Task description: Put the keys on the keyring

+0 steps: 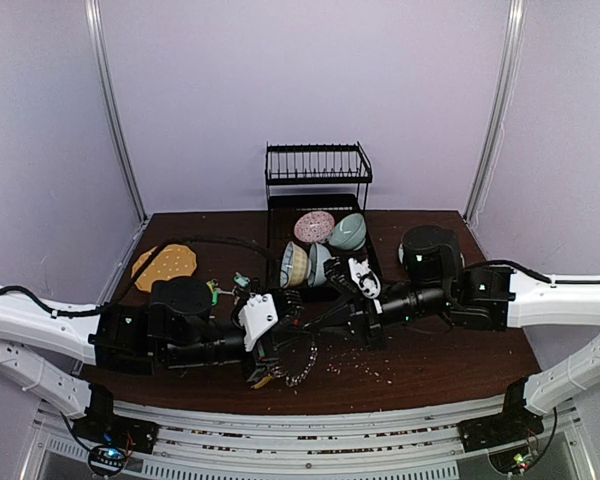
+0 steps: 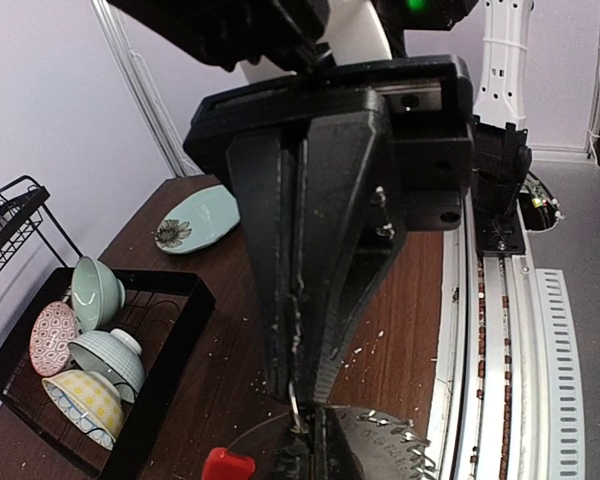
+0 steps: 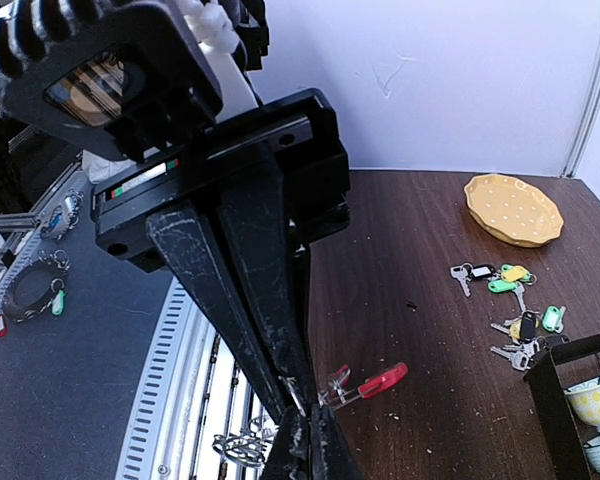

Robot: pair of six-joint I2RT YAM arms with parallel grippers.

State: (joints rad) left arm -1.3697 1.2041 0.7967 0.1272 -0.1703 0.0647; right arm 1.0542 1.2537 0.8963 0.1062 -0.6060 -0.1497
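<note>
**Fingers (image 2: 330, 220) pinched on thin wire — a slip is the risk**

Both black fingers of the left gripper (image 2: 294, 396) are pressed together on the bare wire of the keyring (image 2: 227, 466). The right gripper (image 3: 296, 400) appears likewise clamped on it, with the red sleeve (image 3: 382, 381) jutting out just right of its tips. So narrow a hold could be lost if one arm is pulled against the other — the ring would twist or drop. The keys (image 3: 510, 305) are seen loose on the table (image 3: 430, 230), well beyond the right gripper's tips, near a yellow dish (image 3: 513, 210). How much wire is caught cannot be told, and the ring's lower arc is cut off.
</note>
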